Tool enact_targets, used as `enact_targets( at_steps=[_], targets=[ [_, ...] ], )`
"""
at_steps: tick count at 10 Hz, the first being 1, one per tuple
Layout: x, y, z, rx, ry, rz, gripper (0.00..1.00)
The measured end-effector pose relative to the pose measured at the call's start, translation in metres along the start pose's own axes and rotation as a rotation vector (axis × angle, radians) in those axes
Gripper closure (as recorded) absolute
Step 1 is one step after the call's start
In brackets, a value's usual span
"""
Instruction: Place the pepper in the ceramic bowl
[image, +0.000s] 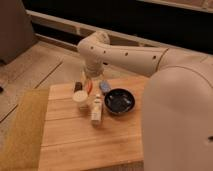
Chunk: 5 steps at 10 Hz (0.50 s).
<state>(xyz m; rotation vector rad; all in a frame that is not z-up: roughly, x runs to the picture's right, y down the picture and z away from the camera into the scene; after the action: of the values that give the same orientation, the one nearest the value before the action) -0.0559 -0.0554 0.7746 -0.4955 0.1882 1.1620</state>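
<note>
The pepper (89, 88) is a small orange-red piece near the far edge of the wooden table (85, 145). It lies between a dark brown block and a small blue object. My gripper (89, 79) points down directly over the pepper, well above it. The ceramic bowl (120, 101) is round, glossy black and looks empty. It sits on the table to the right of the pepper and a little nearer to me.
A dark brown block (78, 86) is left of the pepper and a small blue object (104, 86) is right of it. A small white cup (81, 97) and a pale upright bottle-like item (96, 111) stand just in front. My arm's large pale body (175, 115) fills the right side.
</note>
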Motion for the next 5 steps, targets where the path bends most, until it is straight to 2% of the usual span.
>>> enact_targets(
  at_steps=[2,5],
  targets=[
    [-0.022,-0.010,0.004,-0.020,0.000,-0.023,0.35],
    [-0.027,-0.010,0.005,-0.028,0.000,-0.032,0.35]
  ],
)
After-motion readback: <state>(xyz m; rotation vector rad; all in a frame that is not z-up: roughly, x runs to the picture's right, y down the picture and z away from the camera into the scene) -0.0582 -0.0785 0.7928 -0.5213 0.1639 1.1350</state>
